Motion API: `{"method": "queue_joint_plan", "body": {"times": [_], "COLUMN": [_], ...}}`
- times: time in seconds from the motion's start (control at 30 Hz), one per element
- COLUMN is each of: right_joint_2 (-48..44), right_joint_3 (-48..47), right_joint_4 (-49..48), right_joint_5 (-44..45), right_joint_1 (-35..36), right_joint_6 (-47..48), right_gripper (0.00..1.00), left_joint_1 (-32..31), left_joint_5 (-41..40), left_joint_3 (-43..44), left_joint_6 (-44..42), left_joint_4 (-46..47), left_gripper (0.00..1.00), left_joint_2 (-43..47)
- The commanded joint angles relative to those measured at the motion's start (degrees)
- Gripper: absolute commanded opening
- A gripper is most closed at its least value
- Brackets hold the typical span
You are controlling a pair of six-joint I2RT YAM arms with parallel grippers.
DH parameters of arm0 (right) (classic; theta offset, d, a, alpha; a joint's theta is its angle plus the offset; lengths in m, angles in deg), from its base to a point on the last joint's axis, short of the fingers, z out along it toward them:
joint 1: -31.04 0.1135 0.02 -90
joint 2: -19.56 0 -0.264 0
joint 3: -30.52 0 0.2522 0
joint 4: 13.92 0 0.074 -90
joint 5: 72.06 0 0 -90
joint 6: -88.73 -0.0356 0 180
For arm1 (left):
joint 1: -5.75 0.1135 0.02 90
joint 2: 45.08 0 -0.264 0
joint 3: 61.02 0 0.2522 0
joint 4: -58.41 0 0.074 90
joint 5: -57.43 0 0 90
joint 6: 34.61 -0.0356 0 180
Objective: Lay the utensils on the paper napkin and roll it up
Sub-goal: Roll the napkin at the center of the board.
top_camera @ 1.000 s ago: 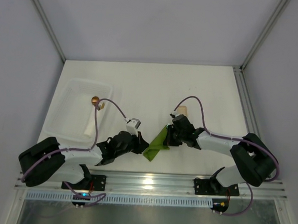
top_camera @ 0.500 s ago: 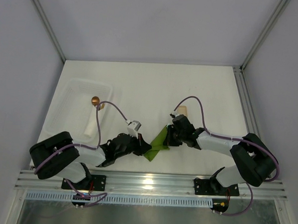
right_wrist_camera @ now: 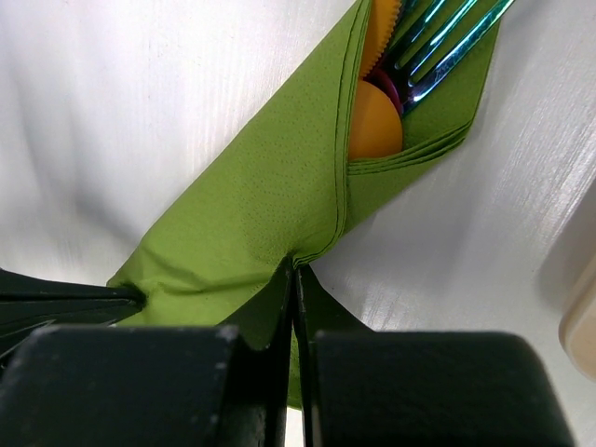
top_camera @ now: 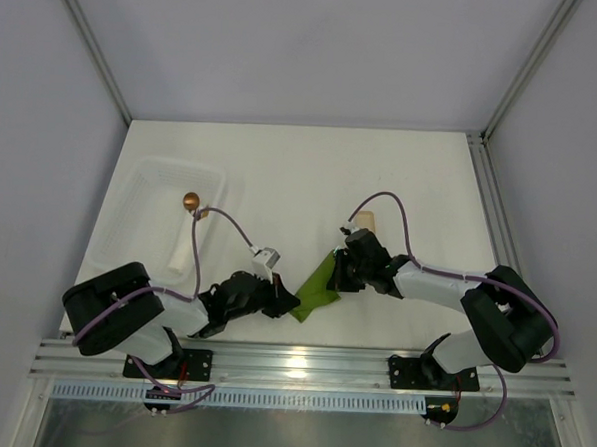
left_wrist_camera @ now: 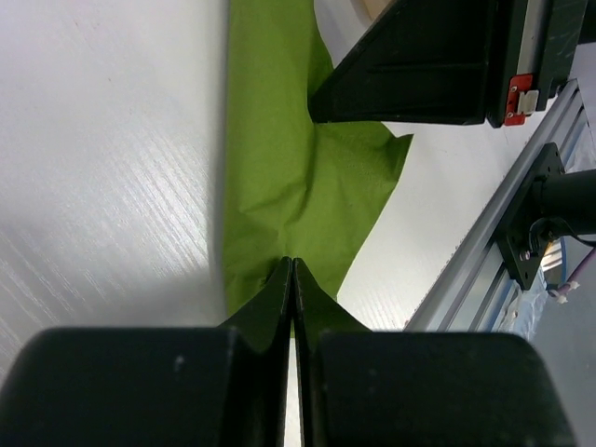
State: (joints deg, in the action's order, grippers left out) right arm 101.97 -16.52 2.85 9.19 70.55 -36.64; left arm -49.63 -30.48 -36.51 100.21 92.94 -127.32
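Two tools met on the paper napkin (top_camera: pixel 317 290), which lay folded on the counter (top_camera: pixel 421 180) between the arms, near their bases. Nearest, the left tool (left_wrist_camera: pixel 291 265) was pressed together, pinching the napkin's lower corner. Just beyond, the right tool (right_wrist_camera: pixel 293 270), likewise closed, nipped the folded edge. Such thin, limp paper would likely tear or unfold if tugged, so layered folds looked the safest hold. The utensils (right_wrist_camera: pixel 375 116), some orange, one magenta and one iridescent, sat tucked in the far end, stiff and probably slippery. Farther off, a beige block (top_camera: pixel 364 220) lay near the right tool, and the clear tray (top_camera: pixel 146 175) stood well apart to the left.
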Motion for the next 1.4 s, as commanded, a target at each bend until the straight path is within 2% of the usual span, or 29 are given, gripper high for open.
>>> {"method": "queue_joint_plan", "body": {"times": [0.0,0.2,0.43,0.57,0.67,0.8,0.97,1.1,1.27,1.33,1.37], "right_joint_2": [0.20,0.73,1.52,2.31,3.10,1.53,-2.95,-7.07,-12.18,-14.20,-14.47], "right_joint_3": [-2.23,-2.76,-3.72,-5.13,-7.06,-8.30,-8.82,-8.65,-6.89,-5.58,-4.79], "right_joint_4": [-0.72,-0.37,-0.11,0.77,2.35,3.58,6.22,7.63,4.65,1.75,0.17], "right_joint_5": [0.23,0.40,0.49,1.19,1.81,2.51,3.92,4.53,2.61,-1.15,-2.92], "right_joint_1": [-0.22,-0.13,-0.13,-0.22,-0.22,-0.22,-0.13,-0.22,-0.13,-0.13,-0.22], "right_joint_6": [1.71,1.89,2.50,4.08,5.22,6.37,7.86,9.97,10.94,10.51,9.20], "right_gripper": [0.04,0.04,0.04,0.03,0.04,0.13,0.35,0.42,0.52,0.51,0.46], "left_joint_1": [0.09,-1.84,-4.04,-7.72,-10.01,-10.10,-10.28,-10.63,-11.51,-12.21,-12.39], "left_joint_5": [1.78,1.52,-3.48,-9.72,-11.14,-10.44,-11.23,-12.89,-15.53,-16.15,-16.93], "left_joint_3": [-0.81,-0.37,-1.95,-1.34,-0.72,-0.11,0.95,1.47,2.96,3.14,3.32], "left_joint_6": [-0.61,-0.52,1.41,2.20,3.08,5.54,7.21,7.48,7.39,7.39,7.56], "left_joint_4": [4.70,6.64,7.96,3.57,1.02,3.65,2.69,0.05,-6.00,-6.81,-7.07], "left_gripper": [0.00,0.00,0.00,0.00,0.00,0.00,0.00,0.00,0.00,0.00,0.00], "left_joint_2": [-1.43,-4.86,-6.71,-6.36,-7.93,-12.15,-14.62,-13.48,-11.19,-10.49,-10.31]}}
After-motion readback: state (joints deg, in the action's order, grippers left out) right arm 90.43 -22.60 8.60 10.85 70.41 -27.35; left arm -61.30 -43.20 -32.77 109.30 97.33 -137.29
